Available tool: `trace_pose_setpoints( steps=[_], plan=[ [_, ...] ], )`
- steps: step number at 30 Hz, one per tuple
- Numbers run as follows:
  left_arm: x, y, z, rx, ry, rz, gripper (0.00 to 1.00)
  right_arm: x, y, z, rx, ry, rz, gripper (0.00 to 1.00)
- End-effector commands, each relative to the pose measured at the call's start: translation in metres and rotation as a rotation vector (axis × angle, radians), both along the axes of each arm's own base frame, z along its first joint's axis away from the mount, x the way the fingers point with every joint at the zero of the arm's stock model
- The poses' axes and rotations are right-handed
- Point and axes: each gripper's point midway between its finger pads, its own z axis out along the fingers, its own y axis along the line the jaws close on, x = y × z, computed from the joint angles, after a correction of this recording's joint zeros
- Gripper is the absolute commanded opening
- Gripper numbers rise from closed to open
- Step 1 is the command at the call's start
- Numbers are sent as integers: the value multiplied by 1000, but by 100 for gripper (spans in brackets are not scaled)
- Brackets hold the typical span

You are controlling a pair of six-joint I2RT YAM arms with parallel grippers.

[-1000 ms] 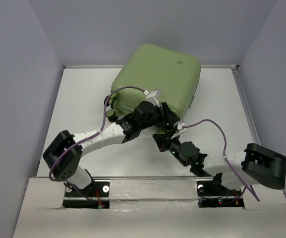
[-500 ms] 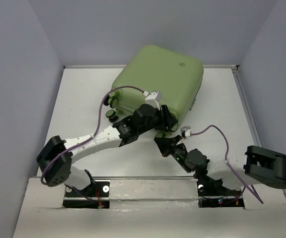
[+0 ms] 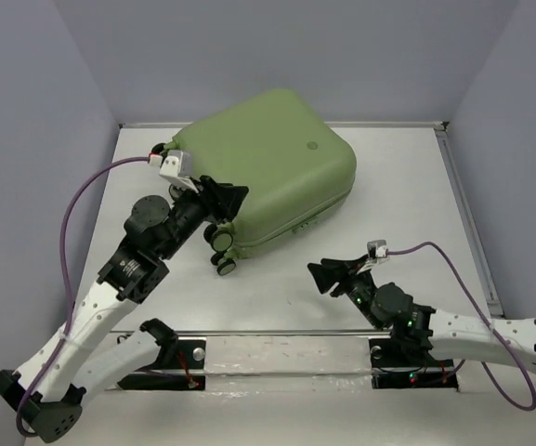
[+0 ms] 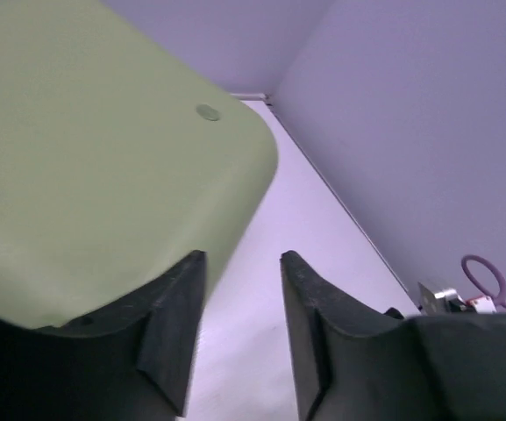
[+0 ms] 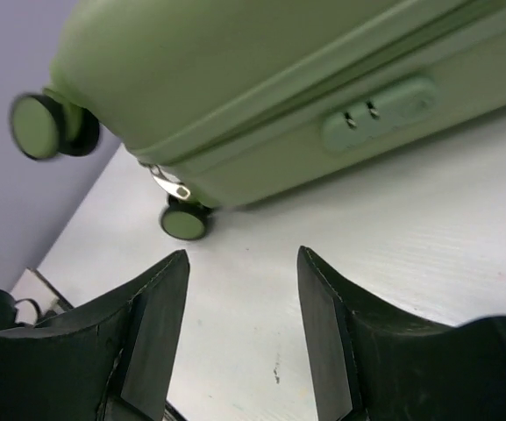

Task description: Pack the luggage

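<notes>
The luggage (image 3: 268, 167) lies flat on the tabletop (image 3: 407, 204), toward the far side and a little left of the middle. It is turned at an angle, so its wheels (image 3: 223, 249) point to the near left.

It is a hard shell with rounded corners and a smooth skin. I judge it stiff and bulky, too wide for one pair of jaws to span, and slippery on its broad faces. Better places to take hold are the wheel end, the edge along the seam, or the zipper pull (image 5: 169, 184) that hangs near one wheel. Pushing or turning it on the tabletop should be easier than lifting it.

The case is shut, so its inside and any contents are hidden. In the right wrist view the seam beside the small lock (image 5: 380, 112) looks closed, though I see only a part of it.

The left gripper (image 3: 223, 198) is at the wheel end, just beside the shell. Its jaws are parted and nothing is between them. The right gripper (image 3: 323, 276) is low over the tabletop, well apart from the case. Its jaws are also released and empty.
</notes>
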Motion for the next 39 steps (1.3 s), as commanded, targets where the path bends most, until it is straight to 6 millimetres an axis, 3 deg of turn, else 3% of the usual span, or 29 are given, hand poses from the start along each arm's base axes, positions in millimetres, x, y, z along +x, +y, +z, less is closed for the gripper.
trace_pose_setpoints(
  steps=[1, 2, 3, 4, 6, 7, 8, 9, 10, 11, 12, 13, 14, 21, 26, 29, 31, 34, 39],
  plan=[
    [-5, -67, -29, -23, 76, -302, 48, 4, -2, -4, -96, 6, -23, 59],
    [0, -84, -40, -43, 119, -349, 47, 3, 0, -1, -95, 8, -17, 59],
    [2, -91, -38, -48, 119, -366, 46, 3, 1, -2, -97, 14, -11, 59],
    [5, -97, -45, -20, 135, -361, 45, 1, 2, -4, -110, 27, -2, 69],
    [10, -89, -36, 11, 102, -304, 52, 0, 3, -11, -150, 44, 9, 76],
    [13, -80, -29, 25, 82, -257, 57, 0, 4, -10, -158, 48, 11, 79],
    [18, -56, -15, 57, 39, -147, 69, 0, 3, -15, -183, 58, 6, 84],
    [25, -33, -16, 104, 43, -26, 75, 0, 3, -16, -184, 60, 5, 86],
    [21, -28, -8, 105, 12, -24, 79, 0, 4, -15, -184, 60, 8, 88],
    [18, -12, -15, 153, 36, 24, 82, 0, 5, -14, -184, 59, 12, 90],
    [17, 10, -9, 171, 16, 109, 85, -1, 7, -14, -186, 58, 22, 91],
    [15, 27, -24, 239, 45, 152, 88, -2, 9, -12, -191, 52, 34, 93],
    [11, 43, -24, 251, 43, 201, 90, -2, 11, -12, -192, 53, 41, 93],
    [-12, 73, -81, 355, 147, 229, 99, -4, 15, -14, -197, 65, 57, 95],
    [-8, 48, -98, 382, 175, 106, 99, -4, 15, -14, -207, 62, 59, 96],
    [-6, 30, -123, 436, 230, 9, 98, -3, 12, -16, -206, 65, 44, 98],
    [-9, 20, -129, 420, 233, -48, 95, -2, 9, -18, -206, 69, 34, 99],
    [-21, -7, -140, 362, 241, -205, 86, 0, 3, -24, -221, 81, 3, 100],
    [-27, -32, -160, 335, 308, -332, 64, 13, -3, -16, -234, 74, -38, 99]
  ],
)
